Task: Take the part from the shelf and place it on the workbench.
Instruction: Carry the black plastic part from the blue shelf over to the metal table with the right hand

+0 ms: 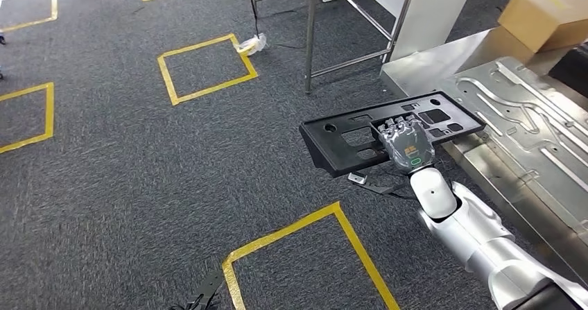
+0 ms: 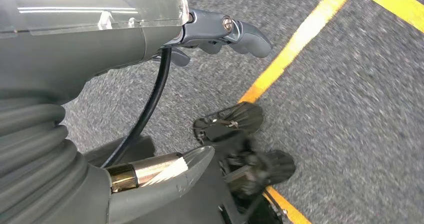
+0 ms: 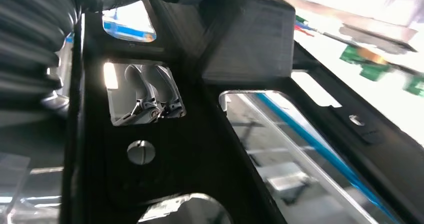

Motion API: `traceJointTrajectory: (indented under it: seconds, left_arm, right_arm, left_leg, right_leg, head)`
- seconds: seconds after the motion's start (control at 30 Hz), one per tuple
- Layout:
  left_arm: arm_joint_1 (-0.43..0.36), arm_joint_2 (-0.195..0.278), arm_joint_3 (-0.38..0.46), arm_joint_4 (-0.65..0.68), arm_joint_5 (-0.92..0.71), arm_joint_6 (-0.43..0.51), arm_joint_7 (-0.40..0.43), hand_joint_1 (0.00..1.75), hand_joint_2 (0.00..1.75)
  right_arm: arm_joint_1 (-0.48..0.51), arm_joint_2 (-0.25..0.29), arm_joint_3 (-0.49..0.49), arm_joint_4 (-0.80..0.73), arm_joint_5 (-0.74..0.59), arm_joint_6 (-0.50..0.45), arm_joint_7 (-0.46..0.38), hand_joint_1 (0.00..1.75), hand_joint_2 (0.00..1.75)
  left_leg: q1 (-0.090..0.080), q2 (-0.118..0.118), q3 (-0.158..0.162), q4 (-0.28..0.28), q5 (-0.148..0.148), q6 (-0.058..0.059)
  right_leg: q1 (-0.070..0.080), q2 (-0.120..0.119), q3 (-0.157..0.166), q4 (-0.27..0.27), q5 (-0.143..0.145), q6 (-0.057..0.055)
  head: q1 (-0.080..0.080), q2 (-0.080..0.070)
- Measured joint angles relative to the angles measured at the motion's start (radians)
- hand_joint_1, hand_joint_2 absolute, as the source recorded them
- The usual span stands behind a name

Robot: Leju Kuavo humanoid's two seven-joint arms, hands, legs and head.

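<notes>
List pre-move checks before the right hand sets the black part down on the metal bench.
1. Right hand grips black part: ok.
2. Part over the workbench: not ok, mostly above carpet, one end at the bench edge.
3. Landing spot free: not ok, metal panel and cardboard box occupy the bench.
4. Grip security underneath: cannot tell.
5. Left hand out of the way: ok, hangs over floor.

The part [image 1: 388,133] looks like matt black plastic, moulded with cut-outs. The right hand [image 1: 408,143] gripping it has a glossy grey shell, and the arm behind is smooth silver metal. On the right, the desk [image 1: 499,178] is brushed steel carrying a dull embossed metal sheet [image 1: 534,116]. Far right sits a brown cardboard box [image 1: 548,12]. The floor [image 1: 139,178] is rough grey carpet with yellow tape [image 1: 208,64].
</notes>
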Motion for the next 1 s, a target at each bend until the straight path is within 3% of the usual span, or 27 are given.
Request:
traceJointTrajectory:
  seconds: [0.03,0.07,0.1,0.13,0.2,0.27,0.33,0.37,0.4,0.43,0.5,0.57,0.6,0.67,0.7,0.77,0.8,0.87,0.93,1.0]
  left_arm:
    - [0.002,0.0,0.0,0.0,0.0,0.0,0.0,0.0,1.75]
    - [0.004,0.0,0.0,0.0,0.0,0.0,0.0,0.0,1.75]
    - [0.005,0.0,0.0,0.0,0.0,0.0,0.0,0.0,1.75]
    - [0.005,0.0,0.0,0.0,0.0,0.0,0.0,0.0,1.75]
    - [0.005,0.0,0.0,0.0,0.0,0.0,0.0,0.0,1.75]
    - [0.005,0.0,0.001,0.0,-0.002,0.0,0.001,0.0,1.75]
    - [0.005,-0.001,0.001,0.0,-0.004,0.0,0.002,0.0,1.75]
    - [0.003,-0.003,0.001,0.0,-0.004,0.0,0.002,0.0,1.75]
    - [0.001,-0.004,0.002,0.0,-0.004,0.0,0.002,0.0,1.75]
    - [-0.002,-0.006,0.002,0.0,-0.004,0.0,0.001,0.0,1.75]
    - [-0.002,-0.007,0.002,0.0,-0.003,0.0,0.001,0.0,1.75]
    - [0.0,-0.007,0.003,0.0,-0.004,0.0,0.001,0.0,1.75]
    - [0.001,-0.007,0.003,0.0,-0.004,0.0,0.001,0.0,1.75]
    - [0.0,-0.008,0.003,0.0,-0.004,0.0,0.001,0.0,1.75]
    - [0.0,-0.008,0.003,0.0,-0.004,0.0,0.001,0.0,1.75]
    - [-0.001,-0.008,0.003,0.0,-0.005,0.0,0.002,0.0,1.75]
    - [-0.001,-0.008,0.003,0.0,-0.006,0.001,0.002,0.0,1.75]
    - [-0.002,-0.008,0.003,0.0,-0.006,0.002,0.002,0.0,1.75]
    - [-0.003,-0.008,0.003,-0.001,-0.006,0.002,0.002,0.0,1.75]
    - [0.0,-0.008,0.003,-0.001,-0.006,0.002,0.002,0.0,1.75]
  right_arm:
    - [-0.001,0.0,0.0,0.0,0.0,0.001,-0.001,1.75,1.75]
    - [0.0,0.0,0.0,0.0,0.0,0.001,-0.002,1.75,1.75]
    - [0.0,0.001,0.0,0.0,0.0,0.002,-0.003,1.75,1.75]
    - [-0.001,0.001,-0.001,0.0,0.0,0.002,-0.004,1.75,1.75]
    - [-0.004,0.001,-0.004,0.0,0.0,0.003,-0.005,1.75,1.75]
    - [-0.009,0.0,-0.01,0.0,0.0,0.004,-0.007,1.75,1.75]
    - [-0.013,-0.005,-0.017,-0.001,0.0,0.006,-0.009,1.75,1.75]
    - [-0.013,-0.009,-0.022,-0.002,0.0,0.007,-0.01,1.75,1.75]
    - [-0.015,-0.013,-0.026,-0.002,0.0,0.008,-0.01,1.75,1.75]
    - [-0.018,-0.016,-0.03,-0.003,0.0,0.008,-0.01,1.75,1.75]
    - [-0.026,-0.018,-0.033,-0.003,0.0,0.009,-0.011,1.75,1.75]
    - [-0.027,-0.018,-0.034,-0.003,0.0,0.009,-0.011,1.75,1.75]
    - [-0.026,-0.019,-0.035,-0.003,0.0,0.009,-0.011,1.75,1.75]
    - [-0.026,-0.019,-0.037,-0.003,0.0,0.01,-0.011,1.75,1.75]
    - [-0.027,-0.019,-0.039,-0.003,0.0,0.01,-0.01,1.75,1.75]
    - [-0.031,-0.019,-0.043,-0.004,0.0,0.01,-0.01,1.75,1.75]
    - [-0.032,-0.02,-0.045,-0.005,0.0,0.01,-0.009,1.75,1.75]
    - [-0.031,-0.024,-0.047,-0.006,0.0,0.01,-0.009,1.75,1.75]
    - [-0.03,-0.027,-0.049,-0.008,0.0,0.011,-0.009,1.75,1.75]
    - [-0.031,-0.027,-0.05,-0.01,0.0,0.012,-0.007,1.75,1.75]
  left_leg:
    - [0.0,-0.007,-0.034,0.064,-0.022,-0.002]
    - [0.0,-0.01,-0.058,0.103,-0.025,-0.003]
    - [0.0,-0.012,-0.064,0.103,-0.008,-0.002]
    - [0.001,-0.016,-0.052,0.064,0.027,-0.001]
    - [0.004,-0.056,-0.001,-0.067,0.1,0.004]
    - [0.006,-0.094,0.032,-0.143,0.122,0.01]
    - [0.004,-0.085,0.04,-0.157,0.119,0.021]
    - [0.004,-0.072,0.044,-0.164,0.123,0.029]
    - [0.005,-0.059,0.048,-0.173,0.126,0.038]
    - [0.007,-0.046,0.052,-0.181,0.13,0.044]
    - [0.007,-0.021,0.056,-0.188,0.131,0.051]
    - [0.006,0.005,0.058,-0.188,0.128,0.052]
    - [0.006,0.019,0.059,-0.188,0.125,0.051]
    - [0.006,0.045,0.067,-0.188,0.118,0.047]
    - [0.005,0.057,0.073,-0.188,0.113,0.044]
    - [0.0,0.077,0.081,-0.187,0.105,0.034]
    - [-0.002,0.087,0.085,-0.188,0.101,0.028]
    - [-0.003,0.103,0.093,-0.189,0.093,0.015]
    - [0.0,0.07,0.087,-0.159,0.067,0.006]
    - [0.003,0.012,0.038,-0.049,0.01,0.002]
  right_leg:
    - [0.0,0.014,0.0,0.002,-0.001,-0.002]
    - [0.001,0.03,0.0,0.004,-0.002,-0.003]
    - [0.001,0.047,0.0,0.008,-0.004,-0.003]
    - [0.001,0.063,0.0,0.012,-0.006,-0.002]
    - [-0.001,0.093,-0.004,0.024,-0.012,0.004]
    - [-0.005,0.12,-0.014,0.033,-0.015,0.016]
    - [-0.009,0.146,-0.021,0.031,-0.011,0.031]
    - [-0.011,0.144,-0.022,0.028,-0.01,0.038]
    - [-0.008,0.123,-0.026,0.035,-0.016,0.043]
    - [-0.005,0.089,-0.038,0.059,-0.032,0.047]
    - [-0.003,0.018,-0.091,0.169,-0.089,0.055]
    - [-0.009,-0.001,-0.148,0.278,-0.124,0.063]
    - [-0.012,-0.005,-0.155,0.288,-0.115,0.065]
    - [-0.015,-0.023,-0.108,0.19,-0.048,0.066]
    - [-0.011,-0.049,-0.07,0.115,-0.018,0.064]
    - [0.001,-0.085,-0.023,0.019,0.011,0.051]
    - [0.006,-0.088,-0.018,0.008,0.008,0.045]
    - [0.006,-0.06,-0.018,0.005,0.008,0.033]
    - [-0.001,-0.035,-0.009,-0.004,0.009,0.02]
    - [-0.005,-0.012,-0.003,-0.007,0.009,0.01]
  head:
    - [0.0,0.0]
    - [0.0,0.0]
    - [0.0,0.0]
    - [0.0,0.0]
    - [0.0,0.0]
    - [0.001,0.0]
    - [0.0,0.0]
    - [0.0,0.0]
    - [0.003,0.0]
    - [0.006,0.0]
    - [0.012,0.0]
    - [0.012,0.0]
    - [0.012,0.0]
    - [0.012,0.0]
    - [0.012,0.0]
    - [0.012,0.0]
    - [0.012,0.0]
    - [0.011,0.0]
    - [0.01,0.0]
    - [0.008,0.0]
